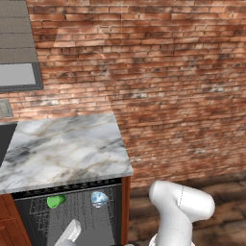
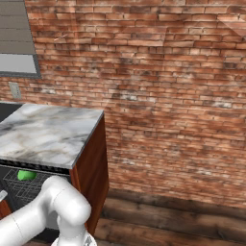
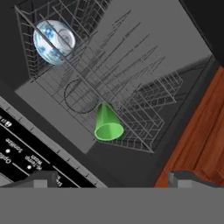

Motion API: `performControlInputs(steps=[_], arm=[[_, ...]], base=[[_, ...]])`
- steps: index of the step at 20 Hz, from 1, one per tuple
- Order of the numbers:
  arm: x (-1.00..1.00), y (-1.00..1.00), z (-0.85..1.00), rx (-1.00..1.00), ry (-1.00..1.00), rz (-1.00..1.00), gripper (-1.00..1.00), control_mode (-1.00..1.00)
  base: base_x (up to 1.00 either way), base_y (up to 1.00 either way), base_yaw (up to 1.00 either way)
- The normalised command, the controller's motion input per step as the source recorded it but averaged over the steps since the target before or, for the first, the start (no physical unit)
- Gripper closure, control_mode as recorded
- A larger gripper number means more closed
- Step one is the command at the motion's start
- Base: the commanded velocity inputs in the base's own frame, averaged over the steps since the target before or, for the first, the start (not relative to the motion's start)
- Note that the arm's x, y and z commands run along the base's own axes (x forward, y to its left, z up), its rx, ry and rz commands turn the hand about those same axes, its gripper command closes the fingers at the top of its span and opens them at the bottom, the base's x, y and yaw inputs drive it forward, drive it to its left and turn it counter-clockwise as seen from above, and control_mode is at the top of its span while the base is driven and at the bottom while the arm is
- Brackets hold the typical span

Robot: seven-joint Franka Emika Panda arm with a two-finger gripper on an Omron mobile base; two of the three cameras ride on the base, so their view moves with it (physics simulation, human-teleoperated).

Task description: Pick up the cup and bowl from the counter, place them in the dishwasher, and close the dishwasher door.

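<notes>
Hand (image 3: 112,177) empty, tips apart, hanging over the open dishwasher (image 3: 131,57). Left base view: cup (image 1: 55,201) and bowl (image 1: 99,198) in the rack under the table (image 1: 62,144). Hand view: both loaded. I judge closing the door is next; I'd need to get under its edge.
</notes>
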Motion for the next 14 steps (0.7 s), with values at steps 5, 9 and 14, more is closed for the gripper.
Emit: performControlInputs(steps=[5,9,14], arm=[[-0.55,0.39,0.00,0.00,0.00,-0.08,-1.00,-1.00],[-0.71,0.36,0.00,-0.01,0.00,-0.07,-1.00,-1.00],[-0.70,0.24,0.00,-0.03,0.00,-0.08,-1.00,-1.00]], base=[[0.00,0.00,0.00],[0.00,0.00,0.00],[0.00,0.00,0.00]])
